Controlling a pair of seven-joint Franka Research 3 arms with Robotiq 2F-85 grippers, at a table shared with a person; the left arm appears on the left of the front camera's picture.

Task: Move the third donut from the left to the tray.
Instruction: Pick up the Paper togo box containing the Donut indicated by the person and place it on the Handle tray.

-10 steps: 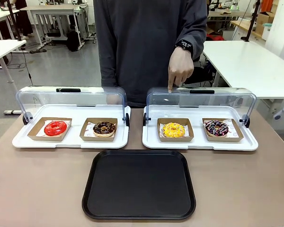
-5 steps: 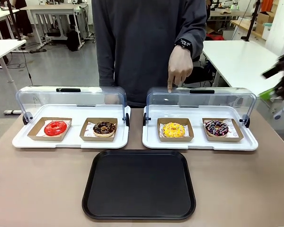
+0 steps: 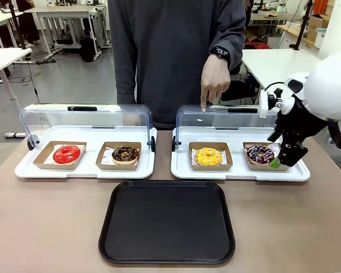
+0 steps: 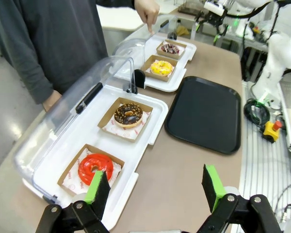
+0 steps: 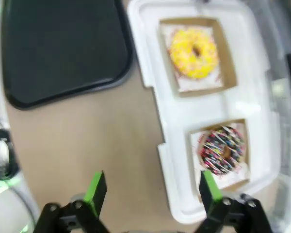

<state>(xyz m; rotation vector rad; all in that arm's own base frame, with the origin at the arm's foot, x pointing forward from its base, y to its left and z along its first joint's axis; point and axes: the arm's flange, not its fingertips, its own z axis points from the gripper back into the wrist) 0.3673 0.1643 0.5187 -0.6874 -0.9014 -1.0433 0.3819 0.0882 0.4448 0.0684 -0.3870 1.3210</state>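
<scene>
Brown table (image 3: 45, 227), yellow donut (image 3: 208, 155) in its holder (image 3: 210, 168); left gripper (image 4: 154, 180), right gripper (image 5: 152, 183) spread wide, empty.

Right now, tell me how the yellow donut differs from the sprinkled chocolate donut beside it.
Glaze: the yellow donut is bright yellow with orange sprinkles; the sprinkled chocolate donut is dark with multicoloured ones. Neighbours: the person's hand points above the yellow donut; the right gripper hangs beside the sprinkled chocolate donut. Both are rings in brown cardboard holders on one white tray.
</scene>
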